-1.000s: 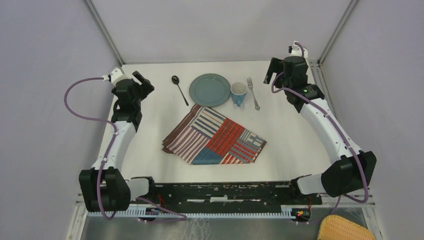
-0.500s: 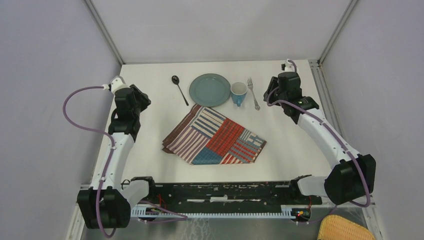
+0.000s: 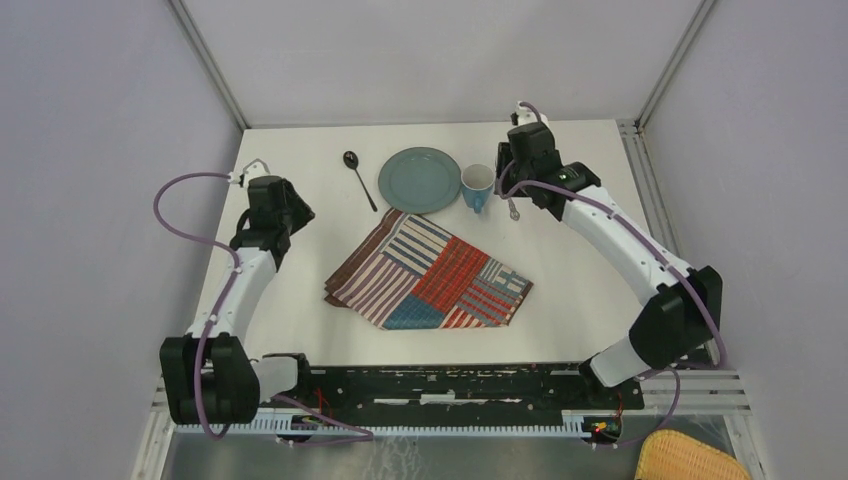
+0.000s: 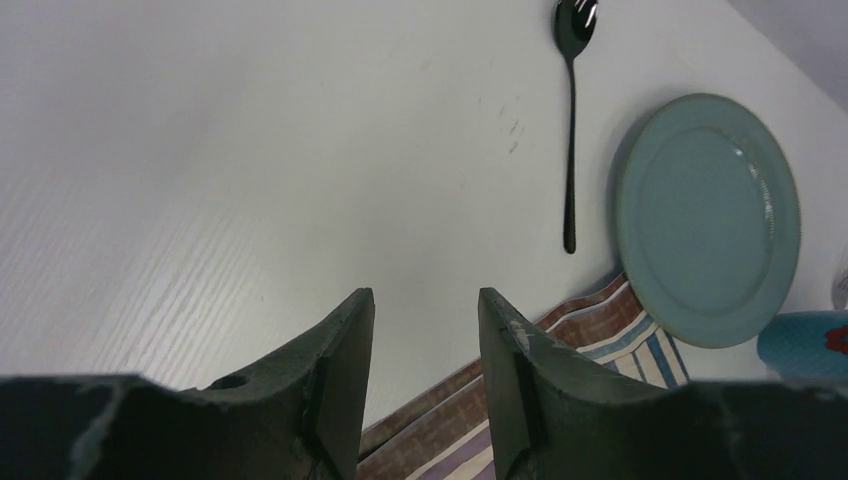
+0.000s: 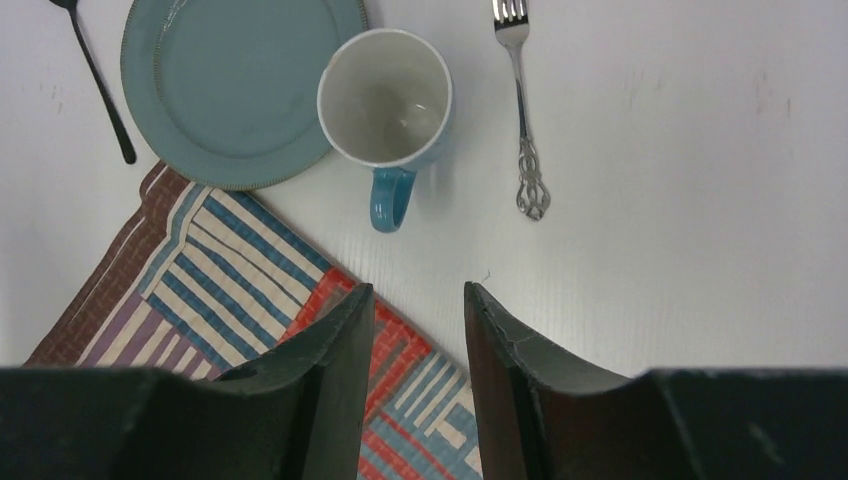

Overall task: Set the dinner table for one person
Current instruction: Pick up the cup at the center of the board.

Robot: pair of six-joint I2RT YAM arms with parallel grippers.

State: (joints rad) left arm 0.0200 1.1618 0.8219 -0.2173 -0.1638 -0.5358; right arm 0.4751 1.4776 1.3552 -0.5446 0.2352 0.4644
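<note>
Dinner table (image 3: 300, 260) = white top under everything. At its centre the patchwork placemat (image 3: 430, 272) lies askew, far corner touching the teal plate (image 3: 419, 180). Blue mug (image 3: 477, 186) is just right of the plate, fork (image 5: 520, 110) beyond it, black spoon (image 3: 359, 180) on the left. Left gripper (image 4: 425, 300) & right gripper (image 5: 418, 295): jaws part-open, nothing between. Prob. step: square the mat. Pinch the free corners and drag it low, w/o nudging plate or mug.

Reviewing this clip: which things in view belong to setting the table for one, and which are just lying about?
Part of the job: dinner table, striped placemat, teal plate, blue mug, fork, black spoon.

Just lying about: yellow woven item, off the table, beyond its near right corner.
</note>
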